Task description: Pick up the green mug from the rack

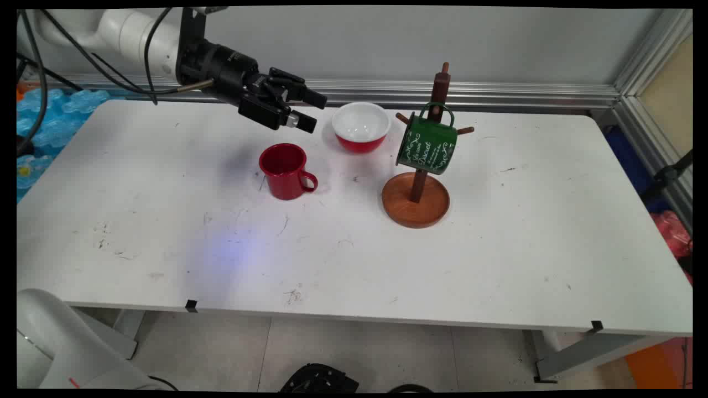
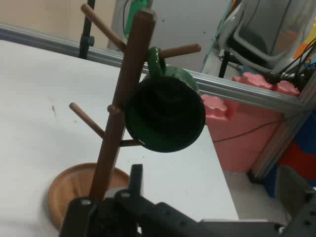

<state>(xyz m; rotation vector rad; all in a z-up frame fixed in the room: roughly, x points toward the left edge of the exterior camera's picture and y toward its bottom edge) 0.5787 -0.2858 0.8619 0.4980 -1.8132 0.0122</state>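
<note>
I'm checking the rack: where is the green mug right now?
In the main view the green mug hangs by its handle on a peg of the wooden mug tree, right of centre, just right of the red bowl.

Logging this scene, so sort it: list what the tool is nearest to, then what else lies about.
Nearest:
- tool, open, holding nothing, raised above the table
- red mug, upright
- red bowl, white inside

Lying about:
- wooden mug tree
- green mug, hanging on the tree
- white table
</note>
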